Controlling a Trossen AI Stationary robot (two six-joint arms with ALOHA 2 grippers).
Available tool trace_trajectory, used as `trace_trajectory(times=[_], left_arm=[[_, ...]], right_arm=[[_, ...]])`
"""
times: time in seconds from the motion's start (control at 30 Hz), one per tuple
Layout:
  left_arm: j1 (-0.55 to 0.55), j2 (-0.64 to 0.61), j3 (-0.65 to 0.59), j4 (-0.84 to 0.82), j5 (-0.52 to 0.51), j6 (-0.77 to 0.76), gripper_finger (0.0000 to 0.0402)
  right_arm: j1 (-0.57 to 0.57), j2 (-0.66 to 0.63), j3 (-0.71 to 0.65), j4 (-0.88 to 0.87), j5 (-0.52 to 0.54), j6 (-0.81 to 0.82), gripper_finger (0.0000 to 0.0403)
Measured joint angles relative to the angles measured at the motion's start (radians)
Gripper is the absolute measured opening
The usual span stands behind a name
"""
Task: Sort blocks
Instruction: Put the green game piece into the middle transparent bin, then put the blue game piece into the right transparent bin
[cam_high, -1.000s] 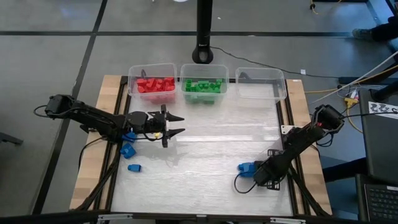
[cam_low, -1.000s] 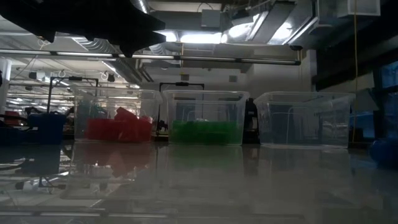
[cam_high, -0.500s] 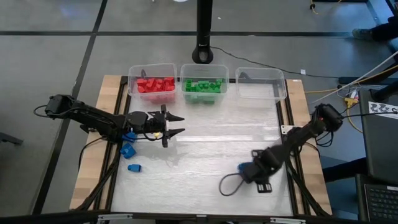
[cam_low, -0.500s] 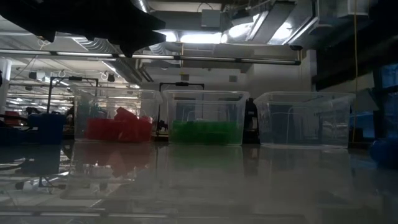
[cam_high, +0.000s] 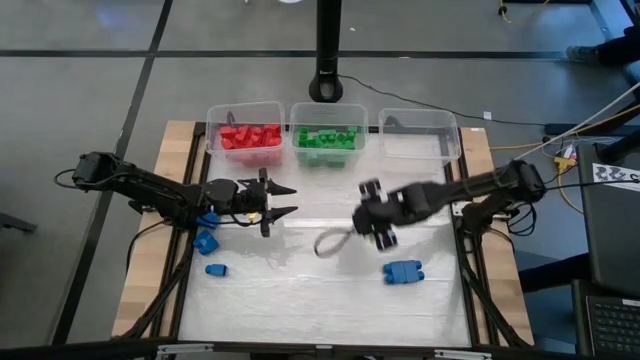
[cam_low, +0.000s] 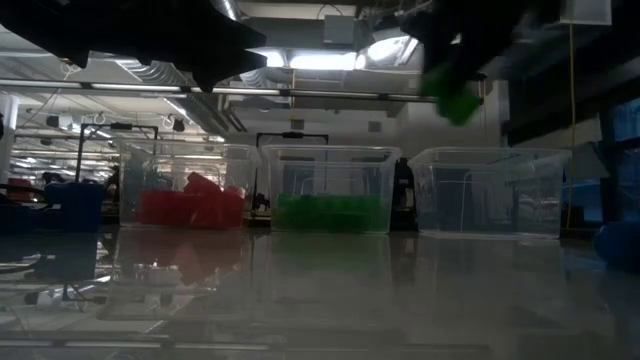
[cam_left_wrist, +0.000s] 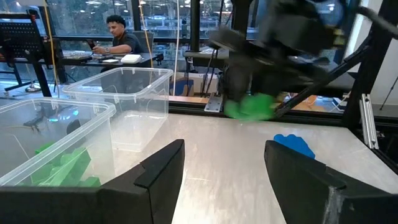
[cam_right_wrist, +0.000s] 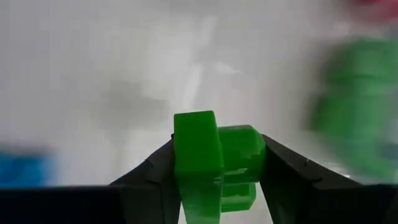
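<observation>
right pincer (cam_high: 374, 217) has swung toward mid-table gripping a green block (cam_right_wrist: 214, 163); left pincer (cam_high: 283, 200) open.

Green block (cam_right_wrist: 214, 162) in dark right claw (cam_right_wrist: 217, 171); blue block (cam_high: 403, 271) on table.

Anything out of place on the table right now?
Nothing damaged or spilled. Still unsorted: blue blocks loose on the table, one near the right side, three by the left gripper, while the third bin looks empty. The right gripper carries a green block.
</observation>
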Motion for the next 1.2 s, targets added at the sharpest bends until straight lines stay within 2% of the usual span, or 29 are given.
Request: trace_trajectory(times=[0.13,0.23,0.43,0.67,0.73,0.93,1.07,1.2], left_arm=[[0.0,0.0,0.0,0.0,0.0,-0.004,0.0212],[0.0,0.0,0.0,-0.001,0.0,-0.014,0.0212],[0.0,0.0,0.0,-0.001,0.0,-0.014,0.0212],[0.0,0.0,0.0,-0.009,0.0,-0.001,0.0212],[0.0,0.0,0.0,-0.008,0.0,0.003,0.0212],[0.0,0.0,0.0,-0.009,0.0,0.002,0.0212],[0.0,0.0,0.0,-0.009,0.0,-0.002,0.0212],[0.0,0.0,0.0,-0.012,0.0,-0.01,0.0212]], right_arm=[[-0.129,0.0,0.019,0.078,0.164,-0.161,0.0171],[-0.233,0.0,0.019,0.189,0.209,-0.273,0.0173],[-0.415,0.007,0.019,0.441,0.2,-0.426,0.0171],[-0.583,0.013,0.019,0.646,0.023,-0.446,0.0183],[-0.614,0.027,0.019,0.682,0.0,-0.442,0.0188],[-0.653,0.104,0.019,0.779,0.032,-0.443,0.0213],[-0.651,0.15,0.018,0.79,0.039,-0.443,0.0253],[-0.629,0.148,0.018,0.765,0.101,-0.446,0.0299]])
